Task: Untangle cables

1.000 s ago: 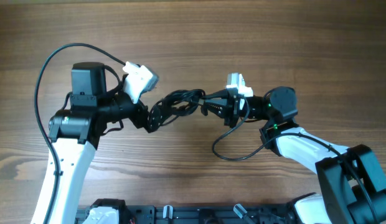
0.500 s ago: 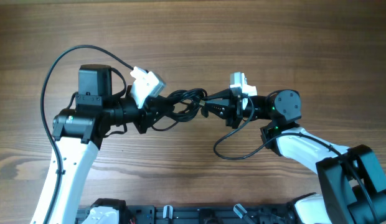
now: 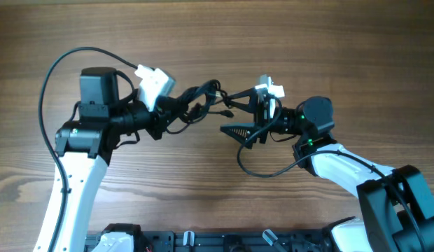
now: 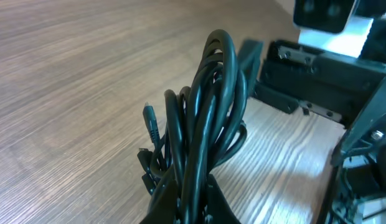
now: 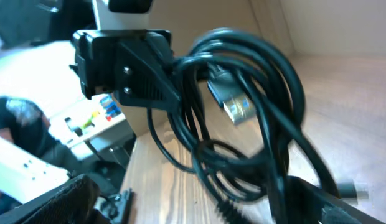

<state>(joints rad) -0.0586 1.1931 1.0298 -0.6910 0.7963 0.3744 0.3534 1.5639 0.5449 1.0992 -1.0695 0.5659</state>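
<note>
Bunching into a tight knot of many loops, the cables (image 3: 197, 106) were located near the middle of the wooden table (image 3: 329, 42), between the two arms. One metal-tipped plug (image 5: 238, 109) was seen hanging among the loops, and a smaller plug end (image 4: 149, 116) projected from the side. The bundle was clamped at its base by the left gripper (image 3: 173, 113), whose jaws were closed tight on several strands at once. The right gripper (image 3: 239, 112) was positioned just beside the bundle, jaws spread wide, with nothing held. The step in hand was judged to be a grasp by the right gripper. For a good result, a single outer loop or a plug end was to be selected rather than the whole mass, and the pull was to be directed slowly away from the left gripper, so that the knot was not tightened.
</note>
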